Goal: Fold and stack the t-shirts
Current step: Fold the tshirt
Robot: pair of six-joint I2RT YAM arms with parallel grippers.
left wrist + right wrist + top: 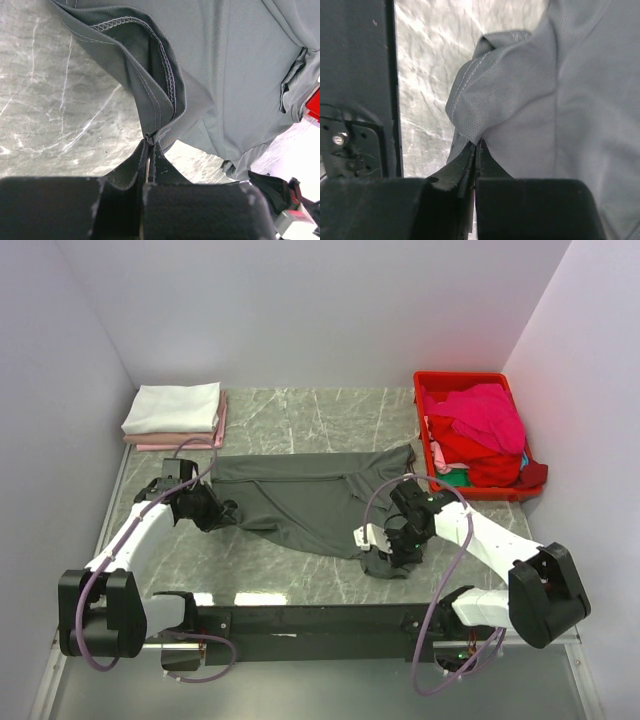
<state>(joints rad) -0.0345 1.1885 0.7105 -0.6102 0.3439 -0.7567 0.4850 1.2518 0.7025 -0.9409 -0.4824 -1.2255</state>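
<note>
A dark charcoal-grey t-shirt [300, 495] lies spread and rumpled across the middle of the table. My left gripper [225, 513] is shut on its left hem edge, and the cloth [165, 100] bunches up from the fingertips in the left wrist view. My right gripper [385, 550] is shut on the shirt's lower right corner, and a fold of grey cloth [490, 110] rises from the closed jaws in the right wrist view. A folded white t-shirt [172, 407] lies on folded pale pink ones [190, 441] at the back left. Magenta [490, 415] and green cloth sit in the crate.
A red plastic crate [430, 445] stands at the back right against the wall, heaped with magenta, red and green clothes. White walls close the table on the left, back and right. A black rail [300, 618] runs along the near edge between the arm bases.
</note>
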